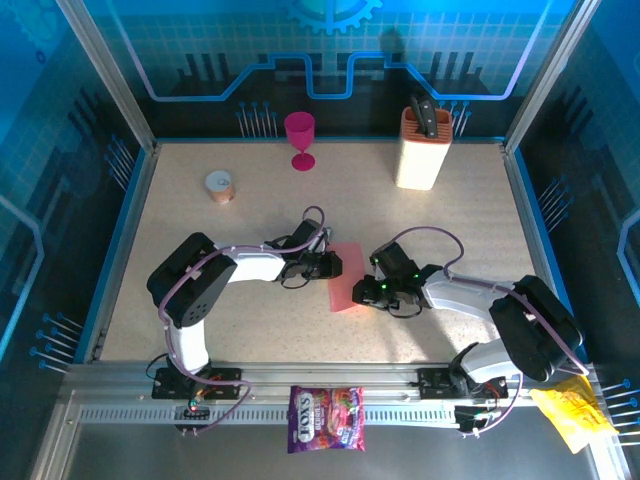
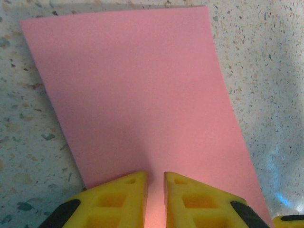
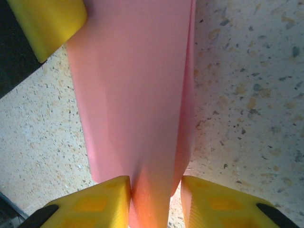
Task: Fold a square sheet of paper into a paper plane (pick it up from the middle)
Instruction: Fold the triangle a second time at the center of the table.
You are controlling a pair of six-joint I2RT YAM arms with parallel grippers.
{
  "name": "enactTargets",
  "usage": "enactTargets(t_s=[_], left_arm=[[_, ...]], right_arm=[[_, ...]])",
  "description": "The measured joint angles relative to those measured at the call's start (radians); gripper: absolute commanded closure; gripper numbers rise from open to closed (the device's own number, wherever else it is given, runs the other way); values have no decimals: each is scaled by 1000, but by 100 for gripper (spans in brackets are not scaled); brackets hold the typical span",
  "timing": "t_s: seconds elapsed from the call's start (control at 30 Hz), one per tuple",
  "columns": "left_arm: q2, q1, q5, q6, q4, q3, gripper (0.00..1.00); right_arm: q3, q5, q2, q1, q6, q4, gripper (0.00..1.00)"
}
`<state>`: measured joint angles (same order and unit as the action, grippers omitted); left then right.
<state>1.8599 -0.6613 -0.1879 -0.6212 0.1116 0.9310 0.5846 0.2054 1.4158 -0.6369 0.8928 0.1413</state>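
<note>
- Two grippers are on the square sheet of paper (image 2: 137, 95), which lies flat as a narrow strip between them, with its long edges running away from both pairs of fingers
- Left gripper (image 2: 155, 202): the fingers are almost together, with only a thin slit; the near edge of the paper is hidden under them, so I cannot tell if they pinch it or only rest on it
- Right gripper (image 3: 154, 204): the fingers are apart and stand over the paper, which passes below the gap; at the edge right of these fingers a second layer peeks out, so I judge it is already folded in half
- For the crease I would press down with one side and slide the other slowly along the fold, so the layers do not shift
- The table (image 2: 266, 71) looks smooth and speckled, and I think thin paper may slip on it
- Far beyond the fingers stand a magenta goblet (image 1: 300, 135) and a knife block (image 1: 423, 150), well apart from the work
</note>
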Motion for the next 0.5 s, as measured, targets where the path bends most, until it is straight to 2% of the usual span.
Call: enactTargets(t_s=[0.37,0.5], left_arm=[[0,0,0,0,0,0,81],[0,0,0,0,0,0,81]], right_arm=[[27,-40,-15,0,-26,61,70],[27,-48,-20,0,-34,80,74]])
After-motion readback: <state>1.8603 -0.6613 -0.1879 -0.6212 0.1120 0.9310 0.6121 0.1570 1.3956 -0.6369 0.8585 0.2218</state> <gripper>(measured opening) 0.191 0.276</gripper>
